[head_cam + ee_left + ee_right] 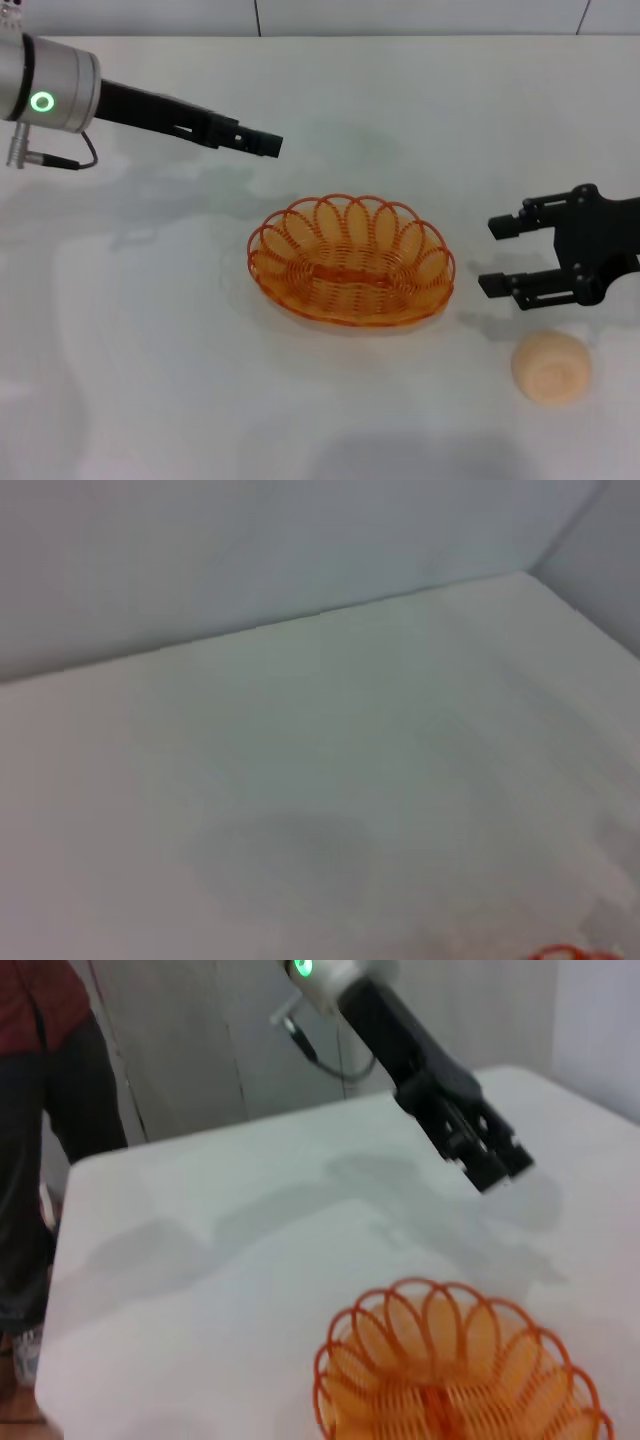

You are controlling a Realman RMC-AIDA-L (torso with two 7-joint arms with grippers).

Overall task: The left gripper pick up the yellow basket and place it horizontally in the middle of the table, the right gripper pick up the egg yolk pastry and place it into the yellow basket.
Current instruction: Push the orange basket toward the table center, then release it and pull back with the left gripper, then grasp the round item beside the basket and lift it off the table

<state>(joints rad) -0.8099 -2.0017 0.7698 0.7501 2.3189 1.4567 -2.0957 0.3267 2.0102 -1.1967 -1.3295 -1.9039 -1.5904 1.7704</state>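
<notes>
The yellow basket (350, 262) rests flat near the middle of the white table (150, 350), its long side running left to right, with nothing in it. My left gripper (270, 143) hovers above and behind the basket's left end, apart from it. In the right wrist view the left gripper (495, 1165) hangs beyond the basket (460, 1370). A sliver of the basket's rim (565, 952) shows in the left wrist view. To the right of the basket my right gripper (500, 255) is open and holds nothing. The egg yolk pastry (551, 368) lies on the table just in front of it.
A wall runs along the table's far edge (320, 36). A person in a red top (40, 1110) stands beyond the table's corner in the right wrist view.
</notes>
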